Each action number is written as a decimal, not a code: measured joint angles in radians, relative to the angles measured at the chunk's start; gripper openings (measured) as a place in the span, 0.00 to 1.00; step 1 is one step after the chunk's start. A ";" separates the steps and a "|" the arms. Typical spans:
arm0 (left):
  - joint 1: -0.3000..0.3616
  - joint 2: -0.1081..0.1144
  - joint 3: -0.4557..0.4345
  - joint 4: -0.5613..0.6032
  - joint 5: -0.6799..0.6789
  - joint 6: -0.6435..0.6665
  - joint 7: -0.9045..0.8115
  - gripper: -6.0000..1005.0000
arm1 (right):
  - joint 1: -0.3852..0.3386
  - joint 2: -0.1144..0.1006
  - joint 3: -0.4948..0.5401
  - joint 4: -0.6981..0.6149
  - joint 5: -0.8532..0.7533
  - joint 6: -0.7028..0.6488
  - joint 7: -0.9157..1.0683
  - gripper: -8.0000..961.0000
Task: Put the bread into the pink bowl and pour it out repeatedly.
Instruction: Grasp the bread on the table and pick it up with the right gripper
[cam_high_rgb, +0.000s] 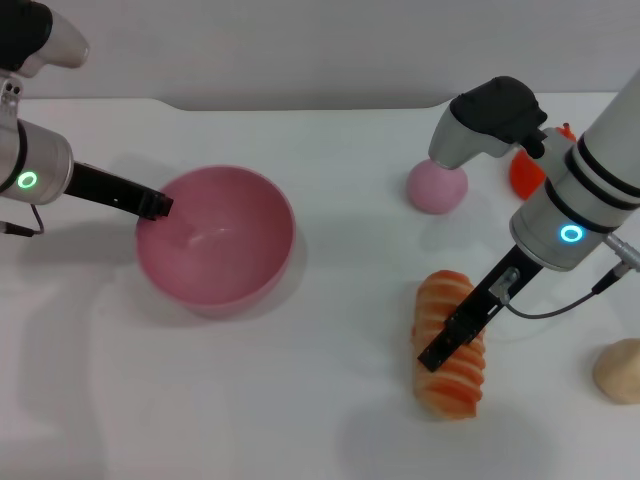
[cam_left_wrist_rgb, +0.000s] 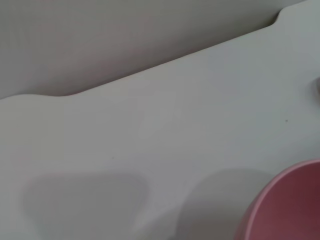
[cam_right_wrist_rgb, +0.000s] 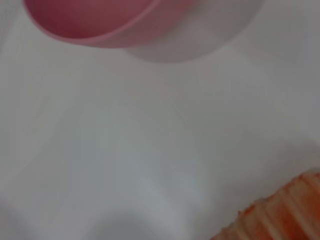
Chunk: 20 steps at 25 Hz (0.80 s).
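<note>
The pink bowl (cam_high_rgb: 232, 288) stands upright on the white table, left of centre, with nothing inside it. My left gripper (cam_high_rgb: 157, 205) reaches in from the left and is shut on the bowl's left rim. A piece of that bowl's rim (cam_left_wrist_rgb: 287, 205) shows in the left wrist view. The bread (cam_high_rgb: 462, 385) lies on the table at the lower right, striped side up. My right gripper (cam_high_rgb: 440, 350) slants down across the bread's top. In the right wrist view the bread (cam_right_wrist_rgb: 280, 210) is close by and the bowl (cam_right_wrist_rgb: 90, 20) is farther off.
A small pink ball (cam_high_rgb: 437, 186) sits behind the bread, under the right arm's wrist. An orange-red object (cam_high_rgb: 527, 170) lies partly hidden behind that arm. A beige lump (cam_high_rgb: 620, 370) rests at the right edge. Bare table lies between bowl and bread.
</note>
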<state>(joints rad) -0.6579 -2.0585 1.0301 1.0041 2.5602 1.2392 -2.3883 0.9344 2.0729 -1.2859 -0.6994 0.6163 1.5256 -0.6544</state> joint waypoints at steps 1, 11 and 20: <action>0.000 0.000 0.004 0.000 0.000 -0.001 0.000 0.05 | -0.002 -0.001 0.000 0.000 -0.004 -0.001 0.001 0.71; 0.000 0.000 0.008 -0.001 0.000 0.001 -0.001 0.05 | -0.009 -0.002 -0.001 0.000 -0.020 -0.018 0.003 0.70; 0.000 0.000 0.008 -0.001 -0.001 0.002 -0.001 0.05 | -0.009 0.000 -0.026 -0.004 -0.022 -0.035 0.004 0.70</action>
<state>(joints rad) -0.6581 -2.0585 1.0383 1.0031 2.5588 1.2409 -2.3894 0.9258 2.0728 -1.3120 -0.7031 0.5940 1.4905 -0.6508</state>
